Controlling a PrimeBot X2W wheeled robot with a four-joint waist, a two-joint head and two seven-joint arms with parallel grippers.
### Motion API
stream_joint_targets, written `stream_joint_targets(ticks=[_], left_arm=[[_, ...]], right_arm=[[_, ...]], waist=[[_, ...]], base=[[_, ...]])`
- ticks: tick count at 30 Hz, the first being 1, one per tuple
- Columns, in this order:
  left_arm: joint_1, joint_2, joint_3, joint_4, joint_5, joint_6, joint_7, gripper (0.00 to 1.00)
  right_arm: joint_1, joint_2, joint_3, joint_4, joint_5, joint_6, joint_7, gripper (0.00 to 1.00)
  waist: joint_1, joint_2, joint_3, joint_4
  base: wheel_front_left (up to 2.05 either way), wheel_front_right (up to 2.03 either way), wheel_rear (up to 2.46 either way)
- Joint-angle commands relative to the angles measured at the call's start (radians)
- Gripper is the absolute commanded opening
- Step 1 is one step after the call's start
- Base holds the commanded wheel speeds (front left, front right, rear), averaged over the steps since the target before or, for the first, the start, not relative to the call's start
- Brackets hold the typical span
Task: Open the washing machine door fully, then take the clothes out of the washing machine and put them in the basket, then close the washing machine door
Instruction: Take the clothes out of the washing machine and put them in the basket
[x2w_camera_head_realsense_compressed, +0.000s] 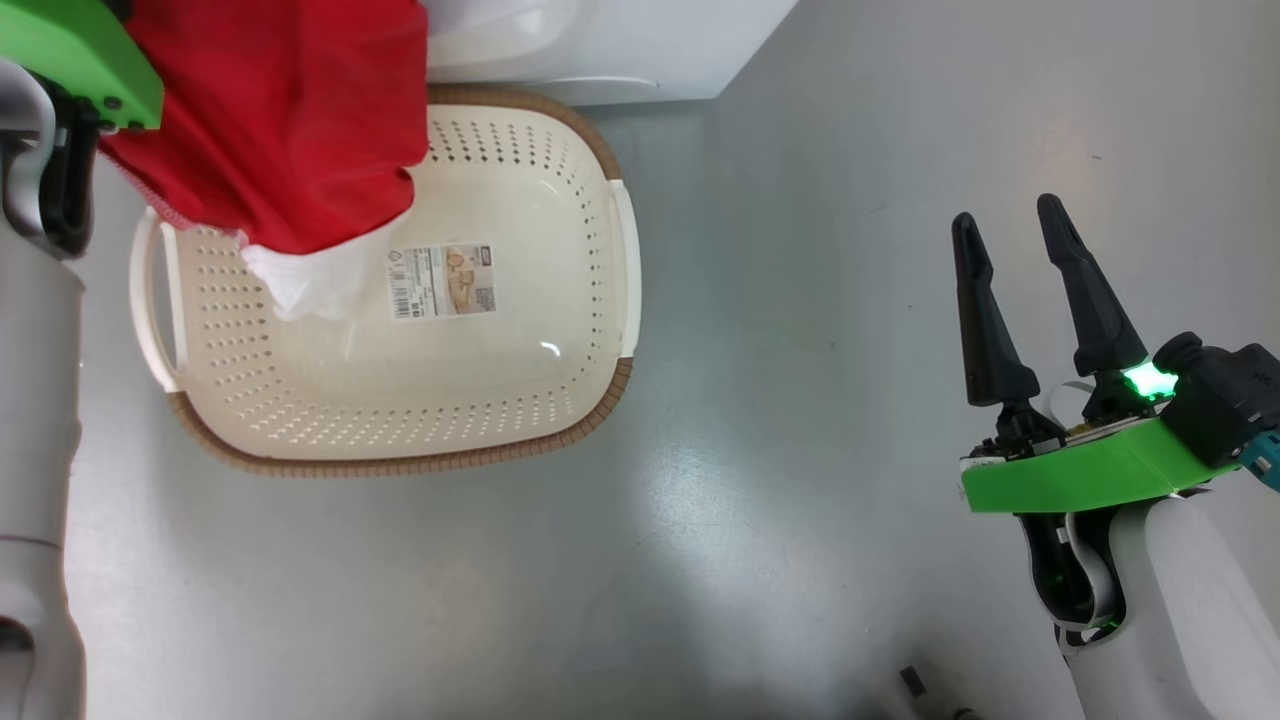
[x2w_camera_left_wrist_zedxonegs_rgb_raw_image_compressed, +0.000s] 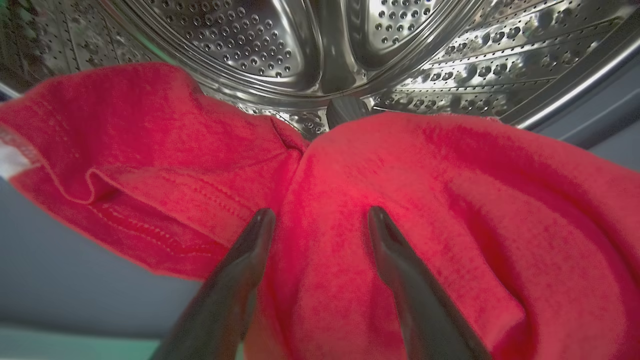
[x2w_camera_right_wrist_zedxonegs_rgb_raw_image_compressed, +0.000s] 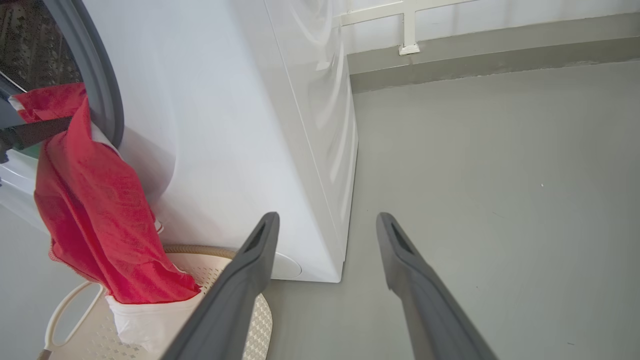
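Both claws stood spread: the left gripper, at the mouth of the big white washing machine, held nothing, its fingers over the bright red polo shirt draped there, likely for dropping into the cream perforated plastic basket at that machine's foot; the right gripper hung empty.

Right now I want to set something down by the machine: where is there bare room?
The basket is bare across its near and right half, from the paper label to the brown rim. The grey floor between the basket and the right gripper is also free. Crowded: the basket's far-left corner, where the red shirt and white cloth hang.
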Motion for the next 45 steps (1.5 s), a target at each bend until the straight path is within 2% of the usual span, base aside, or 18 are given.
stream_joint_targets(ticks=[1, 5, 10, 13, 14, 15, 17, 18, 25, 31, 37, 42, 45], left_arm=[[-0.029, 0.052, -0.005, 0.015, -0.032, -0.005, 0.012, 1.00], [-0.049, 0.047, -0.045, 0.046, -0.068, -0.005, 0.021, 1.00], [-0.054, 0.037, -0.148, 0.041, -0.150, -0.005, 0.025, 0.98], [-0.053, 0.049, -0.197, 0.040, -0.194, -0.005, 0.022, 0.75], [-0.054, 0.055, -0.211, 0.043, -0.204, -0.005, 0.021, 0.64], [-0.054, 0.061, -0.224, 0.046, -0.214, -0.005, 0.020, 0.44], [-0.058, 0.072, -0.249, 0.053, -0.232, -0.005, 0.014, 0.22], [-0.061, 0.076, -0.259, 0.056, -0.239, -0.005, 0.009, 0.01], [-0.067, 0.087, -0.314, 0.071, -0.280, -0.005, -0.058, 0.00], [-0.010, 0.090, -0.320, 0.032, -0.305, -0.005, -0.109, 0.00], [0.143, 0.092, -0.227, -0.176, -0.276, -0.005, -0.112, 0.00], [0.330, 0.062, -0.150, -0.348, -0.231, -0.005, -0.112, 0.00], [0.432, 0.043, -0.144, -0.413, -0.204, -0.005, -0.112, 0.00]], right_arm=[[0.006, 0.002, 0.027, -0.024, 0.008, 0.007, -0.006, 1.00], [0.005, 0.002, 0.026, -0.026, 0.011, 0.007, -0.006, 1.00], [0.004, 0.002, 0.021, -0.027, 0.013, 0.007, -0.006, 1.00], [0.001, 0.002, 0.023, -0.027, 0.013, 0.007, -0.006, 1.00], [0.001, 0.002, 0.024, -0.027, 0.013, 0.007, -0.006, 1.00], [0.000, 0.002, 0.025, -0.027, 0.014, 0.007, -0.006, 1.00], [0.000, 0.002, 0.027, -0.028, 0.014, 0.007, -0.006, 1.00], [0.001, 0.002, 0.026, -0.029, 0.014, 0.007, -0.006, 1.00], [0.006, 0.002, 0.022, -0.028, 0.011, 0.007, -0.006, 1.00], [0.014, 0.002, 0.015, -0.026, 0.008, 0.007, -0.006, 1.00], [0.023, 0.002, 0.010, -0.028, 0.002, 0.007, -0.006, 1.00], [0.024, 0.002, 0.010, -0.028, -0.001, 0.007, -0.006, 1.00], [0.024, 0.002, 0.010, -0.028, -0.002, 0.007, -0.006, 1.00]], waist=[[0.0000, 0.0000, 0.005, -0.007], [0.0000, 0.0000, 0.010, -0.010], [0.0000, 0.0000, 0.016, -0.008], [0.0000, 0.0000, 0.018, -0.008], [0.0000, 0.0000, 0.017, -0.009], [0.0000, 0.0000, 0.017, -0.010], [0.0000, 0.0000, 0.017, -0.011], [0.0000, 0.0000, 0.017, -0.011], [0.0000, 0.0000, 0.013, -0.004], [0.0000, 0.0000, -0.001, 0.006], [0.0000, 0.0000, -0.009, 0.020], [0.0000, 0.0000, -0.013, 0.025], [0.0000, 0.0000, -0.012, 0.027]], base=[[0.00, 0.00, 0.00], [0.00, 0.00, 0.00], [0.00, 0.00, 0.00], [0.00, 0.00, 0.00], [0.00, 0.00, 0.00], [0.00, 0.00, 0.00], [0.00, 0.00, 0.00], [0.00, 0.00, 0.00], [0.00, 0.00, 0.00], [0.00, 0.00, 0.00], [0.00, 0.00, 0.00], [0.00, 0.00, 0.00], [0.00, 0.00, 0.00]])
